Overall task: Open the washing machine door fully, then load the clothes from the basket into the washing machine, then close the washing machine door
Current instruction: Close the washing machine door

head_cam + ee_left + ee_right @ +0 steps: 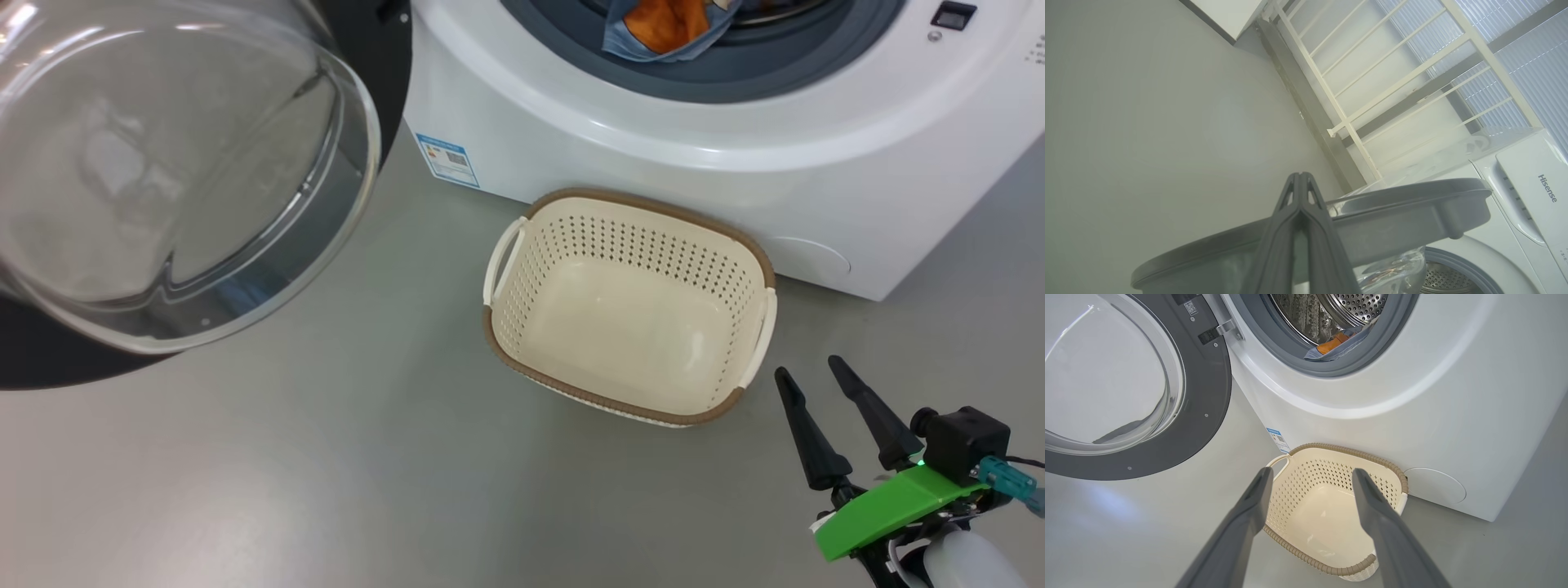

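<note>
Grey floor (326,457), basket (571,245) — clothes (665,24) at steel drum (1359,306)

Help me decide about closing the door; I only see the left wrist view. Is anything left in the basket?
Observer: No. In the head view the basket is empty, its bare cream floor showing.
Operator: Are the clothes fully inside?
Observer: Not quite. They sit at the opening, with a fold lying over the grey seal.
</note>
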